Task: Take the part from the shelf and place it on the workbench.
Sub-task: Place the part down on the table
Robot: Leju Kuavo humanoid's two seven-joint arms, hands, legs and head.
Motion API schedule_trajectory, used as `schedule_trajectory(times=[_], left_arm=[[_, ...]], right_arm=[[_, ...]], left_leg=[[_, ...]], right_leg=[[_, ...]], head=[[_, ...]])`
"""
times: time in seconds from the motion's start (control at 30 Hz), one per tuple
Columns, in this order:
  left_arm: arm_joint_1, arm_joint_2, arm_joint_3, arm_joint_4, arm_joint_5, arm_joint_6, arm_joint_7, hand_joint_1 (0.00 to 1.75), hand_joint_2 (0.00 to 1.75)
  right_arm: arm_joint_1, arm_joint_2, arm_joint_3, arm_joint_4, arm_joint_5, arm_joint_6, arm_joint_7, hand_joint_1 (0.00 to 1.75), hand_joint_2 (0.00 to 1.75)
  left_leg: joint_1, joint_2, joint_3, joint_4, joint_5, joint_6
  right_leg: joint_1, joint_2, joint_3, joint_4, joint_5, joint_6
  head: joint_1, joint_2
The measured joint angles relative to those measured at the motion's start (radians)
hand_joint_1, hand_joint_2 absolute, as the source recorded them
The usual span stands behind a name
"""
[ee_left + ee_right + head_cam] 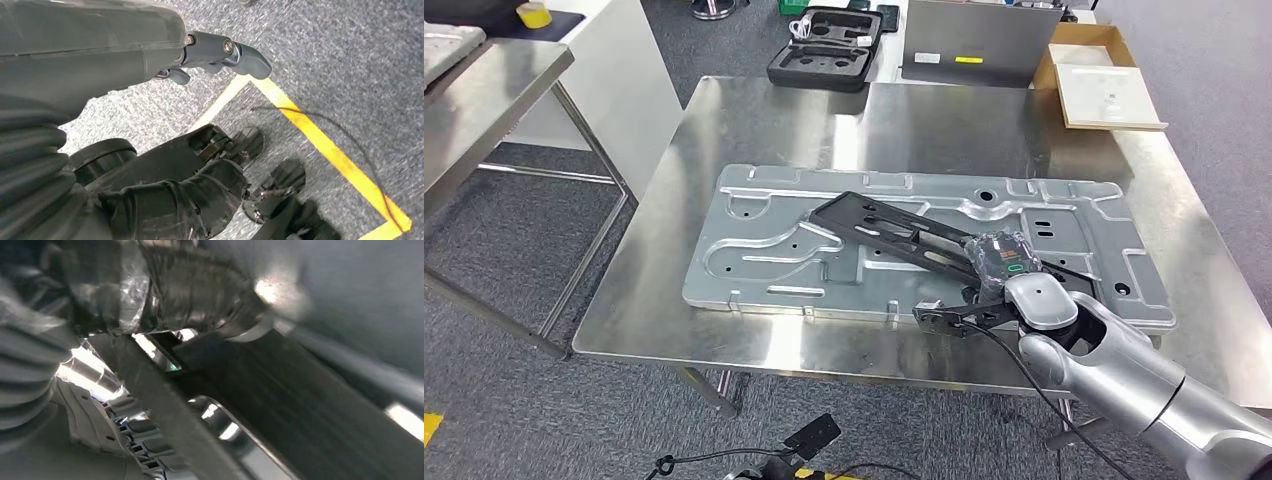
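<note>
A long black bracket part (894, 235) lies slanted across a large pressed grey metal panel (764, 240) on the steel workbench (754, 120). My right hand (1004, 262) grips the part at its near right end, over the panel's front right area. In the right wrist view the black part (310, 410) runs close under my right hand (165, 290), blurred. My left hand (220, 55) hangs beside my body over the carpet floor, its fingers apart and holding nothing.
At the back of the workbench stand a black foam-lined case (824, 45), a grey laptop and a cardboard box (1099, 75). A second steel table (474, 100) stands at the left. Yellow floor tape (320, 140) crosses the carpet below.
</note>
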Motion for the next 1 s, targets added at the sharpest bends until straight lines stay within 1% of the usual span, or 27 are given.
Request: schedule_trajectory(times=[0.03,0.07,0.13,0.17,0.2,0.23,0.27,0.3,0.33,0.37,0.4,0.43,0.47,0.5,0.53,0.6,0.63,0.67,0.7,0.73,0.8,0.83,0.87,0.9,0.93,0.97,1.0], left_arm=[[0.001,0.000,0.000,0.000,0.000,0.004,0.001,0.00,0.00],[0.001,0.001,0.000,0.000,-0.001,0.008,0.004,0.00,0.00],[0.004,0.002,0.000,0.000,-0.004,0.012,0.013,0.00,0.00],[0.005,0.002,0.000,0.000,-0.007,0.013,0.017,0.00,0.00],[0.006,0.002,0.000,0.000,-0.009,0.013,0.021,0.00,0.00],[0.007,0.003,0.000,0.000,-0.011,0.013,0.024,0.00,0.00],[0.009,0.003,0.000,0.000,-0.012,0.013,0.026,0.00,0.00],[0.011,0.003,0.000,0.000,-0.012,0.013,0.028,0.00,0.00],[0.014,0.003,0.000,0.000,-0.012,0.013,0.028,0.00,0.00],[0.017,0.003,0.000,0.000,-0.011,0.013,0.029,0.00,0.00],[0.019,0.004,0.000,0.000,-0.009,0.014,0.028,0.00,0.00],[0.021,0.004,0.000,0.000,-0.007,0.017,0.025,0.00,0.00],[0.022,0.005,0.000,0.000,-0.005,0.020,0.022,0.00,0.00],[0.023,0.006,0.000,0.000,-0.002,0.024,0.017,0.00,0.00],[0.025,0.008,0.000,0.000,0.003,0.028,0.012,0.00,0.00],[0.036,0.012,0.000,0.000,0.019,0.034,0.000,0.00,0.00],[0.044,0.014,0.000,0.000,0.029,0.035,-0.007,0.00,0.00],[0.051,0.015,0.000,0.000,0.037,0.034,-0.015,0.00,0.00],[0.057,0.017,0.001,0.000,0.044,0.032,-0.021,0.00,0.00],[0.062,0.018,0.001,0.000,0.049,0.030,-0.027,0.00,0.00],[0.072,0.020,0.006,0.000,0.059,0.028,-0.036,0.00,0.00],[0.080,0.021,0.009,0.000,0.064,0.029,-0.039,0.00,0.00],[0.088,0.022,0.013,0.000,0.069,0.030,-0.042,0.00,0.00],[0.096,0.024,0.015,0.000,0.072,0.031,-0.044,0.00,0.00],[0.101,0.025,0.016,0.000,0.074,0.031,-0.047,0.00,0.00],[0.104,0.026,0.018,0.000,0.075,0.031,-0.050,0.00,0.00],[0.106,0.027,0.021,0.000,0.075,0.030,-0.053,0.00,0.00]], right_arm=[[0.001,0.001,0.001,0.003,-0.001,-0.004,0.000,0.00,0.00],[0.004,0.001,0.001,0.006,-0.002,-0.009,0.000,0.00,0.00],[0.010,0.002,0.003,0.012,-0.004,-0.018,-0.005,0.00,0.00],[0.012,0.002,0.003,0.014,-0.004,-0.022,-0.009,0.00,0.00],[0.013,0.003,0.004,0.016,-0.004,-0.027,-0.012,0.00,0.00],[0.014,0.004,0.004,0.018,-0.004,-0.030,-0.015,0.00,0.00],[0.016,0.004,0.005,0.020,-0.004,-0.033,-0.015,0.00,0.00],[0.019,0.005,0.005,0.021,-0.004,-0.035,-0.016,0.00,0.00],[0.022,0.005,0.006,0.023,-0.004,-0.039,-0.019,0.00,0.00],[0.026,0.006,0.006,0.025,-0.001,-0.047,-0.024,0.00,0.00],[0.030,0.007,0.007,0.026,0.003,-0.059,-0.033,0.00,0.00],[0.033,0.008,0.007,0.026,0.011,-0.077,-0.045,0.00,0.00],[0.036,0.011,0.007,0.026,0.022,-0.099,-0.057,0.00,0.00],[0.039,0.013,0.007,0.025,0.034,-0.121,-0.068,0.00,0.00],[0.044,0.015,0.007,0.022,0.047,-0.141,-0.076,0.00,0.00],[0.062,0.018,0.008,0.008,0.074,-0.186,-0.082,0.00,0.00],[0.074,0.019,0.007,-0.005,0.088,-0.215,-0.081,0.00,0.00],[0.086,0.019,0.006,-0.021,0.100,-0.248,-0.076,0.00,0.00],[0.098,0.019,0.003,-0.040,0.112,-0.285,-0.070,0.00,0.00],[0.112,0.019,-0.003,-0.059,0.122,-0.323,-0.061,0.00,0.00],[0.149,0.019,-0.027,-0.110,0.140,-0.412,-0.044,0.00,0.00],[0.177,0.019,-0.046,-0.148,0.152,-0.461,-0.037,0.00,0.00],[0.207,0.021,-0.066,-0.193,0.164,-0.506,-0.031,0.00,0.00],[0.236,0.023,-0.086,-0.240,0.177,-0.539,-0.026,0.00,0.00],[0.261,0.025,-0.104,-0.288,0.188,-0.559,-0.022,0.00,0.00],[0.280,0.029,-0.120,-0.331,0.197,-0.571,-0.019,0.00,0.00],[0.297,0.033,-0.134,-0.369,0.201,-0.581,-0.017,0.00,0.00]], left_leg=[[-0.002,0.000,-0.003,0.006,-0.003,-0.004],[-0.004,0.000,-0.005,0.008,-0.005,-0.006],[-0.004,0.000,-0.007,0.014,-0.011,-0.011],[-0.002,0.001,-0.013,0.028,-0.022,-0.016],[0.000,0.002,-0.028,0.061,-0.044,-0.023],[0.003,0.002,-0.053,0.114,-0.074,-0.029],[0.006,0.003,-0.083,0.180,-0.105,-0.034],[0.008,0.003,-0.115,0.245,-0.130,-0.037],[0.010,0.003,-0.136,0.287,-0.139,-0.039],[0.012,0.003,-0.141,0.292,-0.128,-0.039],[0.012,0.003,-0.125,0.257,-0.101,-0.037],[0.013,0.003,-0.094,0.189,-0.063,-0.034],[0.012,0.003,-0.058,0.116,-0.034,-0.031],[0.010,0.002,-0.029,0.056,-0.014,-0.028],[0.008,0.002,-0.011,0.021,-0.005,-0.025],[0.005,0.001,-0.004,0.005,-0.001,-0.020],[0.007,0.002,-0.001,0.000,0.004,-0.015],[0.009,0.002,0.001,-0.007,0.010,-0.009],[0.011,0.004,0.003,-0.014,0.016,-0.002],[0.012,0.004,0.004,-0.019,0.021,0.002],[0.009,0.004,-0.001,-0.019,0.025,0.008],[0.008,0.004,-0.004,-0.017,0.026,0.009],[0.007,0.004,-0.008,-0.015,0.027,0.010],[0.007,0.004,-0.013,-0.011,0.029,0.009],[0.007,0.004,-0.018,-0.006,0.030,0.009],[0.008,0.004,-0.024,0.000,0.031,0.007],[0.007,0.003,-0.029,0.005,0.033,0.004]], right_leg=[[0.001,0.002,0.007,-0.015,-0.002,-0.005],[0.003,0.004,0.008,-0.014,-0.002,-0.011],[0.001,0.005,0.009,-0.016,0.000,-0.022],[0.000,0.005,0.010,-0.018,0.001,-0.027],[-0.002,0.005,0.010,-0.019,0.002,-0.032],[-0.002,0.004,0.011,-0.020,0.002,-0.036],[-0.002,0.003,0.011,-0.020,0.002,-0.037],[-0.002,0.003,0.010,-0.020,0.002,-0.038],[-0.002,0.003,0.010,-0.020,0.002,-0.038],[-0.001,0.003,0.011,-0.020,0.002,-0.038],[-0.001,0.004,0.011,-0.020,0.001,-0.038],[-0.001,0.005,0.012,-0.020,0.001,-0.038],[0.000,0.006,0.013,-0.020,0.001,-0.037],[0.001,0.008,0.013,-0.021,0.001,-0.035],[0.002,0.008,0.013,-0.023,0.003,-0.030],[0.003,0.009,0.015,-0.029,0.009,-0.019],[0.002,0.009,0.016,-0.031,0.008,-0.014],[0.002,0.008,0.014,-0.025,-0.002,-0.011],[0.002,0.008,0.007,-0.002,-0.025,-0.009],[0.002,0.007,-0.008,0.041,-0.059,-0.008],[0.003,0.006,-0.048,0.167,-0.134,-0.006],[0.004,0.006,-0.061,0.217,-0.155,-0.005],[0.003,0.006,-0.059,0.236,-0.158,-0.005],[0.003,0.005,-0.040,0.216,-0.144,-0.005],[0.003,0.005,-0.002,0.161,-0.120,-0.006],[0.003,0.004,0.040,0.090,-0.103,-0.007],[0.005,0.003,0.075,0.034,-0.086,-0.009]], head=[[-0.001,0.000],[-0.001,0.000],[-0.003,0.000],[-0.004,0.000],[-0.005,0.000],[-0.006,0.000],[-0.008,0.000],[-0.008,0.000],[-0.008,0.000],[-0.007,0.000],[-0.007,0.000],[-0.007,0.000],[-0.007,0.000],[-0.007,0.000],[-0.007,0.000],[-0.007,0.000],[-0.006,0.000],[-0.006,0.000],[-0.006,0.000],[-0.004,0.000],[-0.003,0.000],[-0.003,0.000],[-0.003,0.000],[-0.003,0.000],[-0.003,0.000],[-0.003,0.000],[-0.004,0.000]])
